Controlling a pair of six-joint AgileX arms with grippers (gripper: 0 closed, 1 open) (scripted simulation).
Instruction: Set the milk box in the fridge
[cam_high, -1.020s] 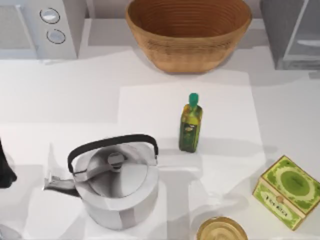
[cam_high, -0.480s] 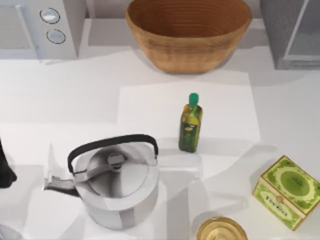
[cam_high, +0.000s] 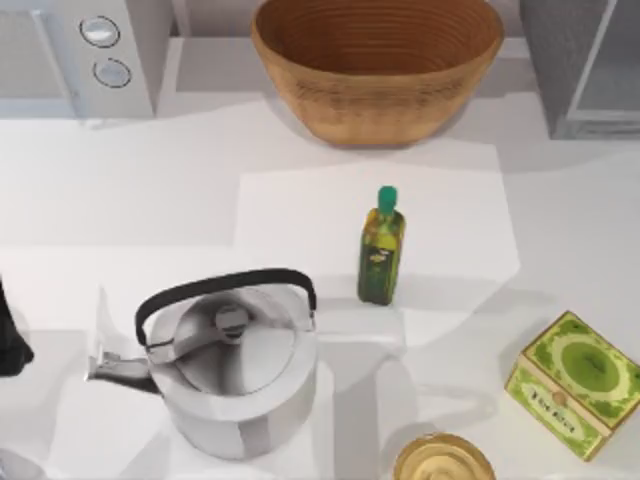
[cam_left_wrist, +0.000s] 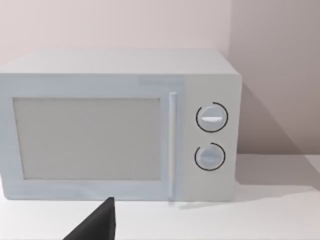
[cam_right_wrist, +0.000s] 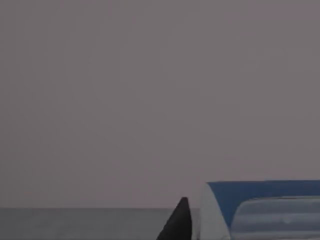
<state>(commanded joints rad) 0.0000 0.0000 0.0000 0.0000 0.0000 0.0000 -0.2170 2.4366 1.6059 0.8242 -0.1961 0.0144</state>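
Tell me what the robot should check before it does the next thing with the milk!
1. Milk box near the right gripper: ok; its blue top sits beside a dark fingertip in the right wrist view.
2. Grip firm on the carton: cannot tell.
3. Milk box inside the fridge: cannot tell; plain grey surrounds the carton in the wrist view.
4. Fridge door open: cannot tell from above.
5. Left arm out of the way: ok; parked at the table's left edge, facing the microwave.
6. Olive-oil bottle upright, away from the fridge: ok.
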